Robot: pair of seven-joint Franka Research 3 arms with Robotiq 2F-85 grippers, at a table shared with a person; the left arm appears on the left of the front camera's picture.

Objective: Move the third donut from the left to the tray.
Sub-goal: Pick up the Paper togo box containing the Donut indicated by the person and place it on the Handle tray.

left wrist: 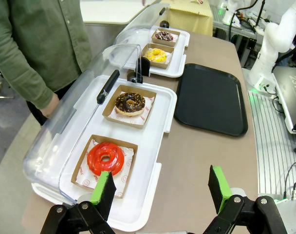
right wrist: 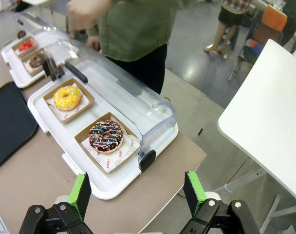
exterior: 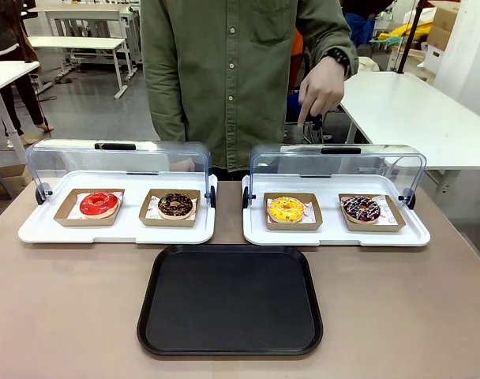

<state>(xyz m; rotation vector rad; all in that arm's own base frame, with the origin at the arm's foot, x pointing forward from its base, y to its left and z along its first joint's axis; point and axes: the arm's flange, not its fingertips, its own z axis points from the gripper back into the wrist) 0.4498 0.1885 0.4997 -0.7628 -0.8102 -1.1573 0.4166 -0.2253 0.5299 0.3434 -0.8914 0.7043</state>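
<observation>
Nearest us lies the black tray (exterior: 229, 300), large, flat and rectangular with a low rim. It is bare and sits centrally on the brown table (exterior: 429, 316), where either arm could reach it. Behind it stand two white trays whose clear plastic lids (exterior: 335, 162) are swung up and back, leaving four donuts open to approach from our side. From the left come a red-iced donut (exterior: 99, 204), a chocolate-brown donut (exterior: 175, 205), and then the third donut (exterior: 286, 209), a ring with bright yellow icing. It rests untouched in its small brown square cardboard holder (exterior: 293, 223) on the right-hand white tray (exterior: 335, 234), just beyond the black tray's far right corner. A dark sprinkled donut (exterior: 361, 208) sits beside it. The person's hand (exterior: 320, 88) hangs above and behind that lid, fingers down. The left gripper (left wrist: 161, 183) and right gripper (right wrist: 137, 187) each spread their green-padded fingers wide, grasping nothing. We judge the holder's rim the sensible grip, as it spares the icing.
</observation>
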